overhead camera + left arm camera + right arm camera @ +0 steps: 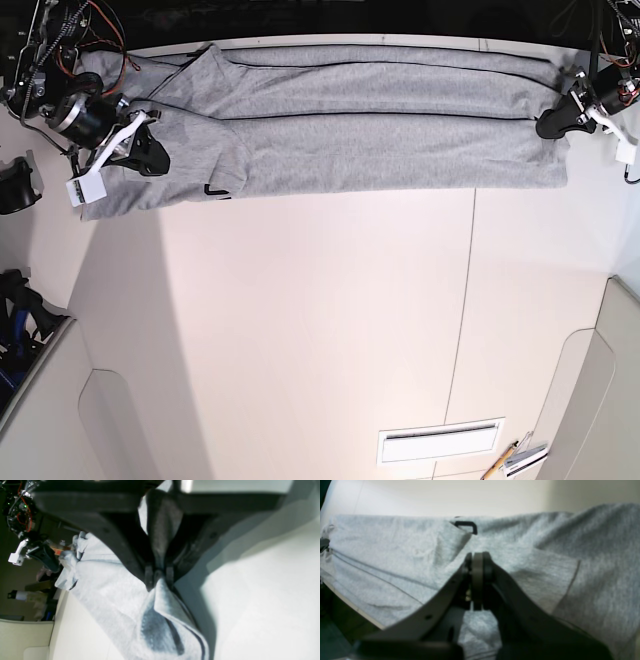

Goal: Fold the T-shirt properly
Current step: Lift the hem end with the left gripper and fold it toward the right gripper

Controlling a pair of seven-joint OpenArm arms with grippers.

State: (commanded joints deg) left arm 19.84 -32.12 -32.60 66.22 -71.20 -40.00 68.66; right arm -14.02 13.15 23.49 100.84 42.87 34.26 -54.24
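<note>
I am working with one T-shirt (360, 130) and two grippers, one at each end of it. The T-shirt is lying along the far edge of the pale bench (320, 330), stretched into a long, narrow band whose long axis is running side to side across the base view. It is heather grey, doubled over lengthwise, with dark seam lines running along its length and a small black mark showing at the lower edge near the sleeve end.

My left gripper (159, 576) is sitting at the end on the right of the base view. Its fingers are pinched nearly together on a gathered ridge of the grey cloth, which is fanning out below them and trailing off toward the other arm.

My right gripper (477, 562) is sitting at the opposite end, over the sleeve and shoulder area. Its fingers are pressed close together with almost no gap, held above the fabric. Around it the T-shirt is lying in soft wrinkles, with one flap folded over just behind the fingertips.
</note>
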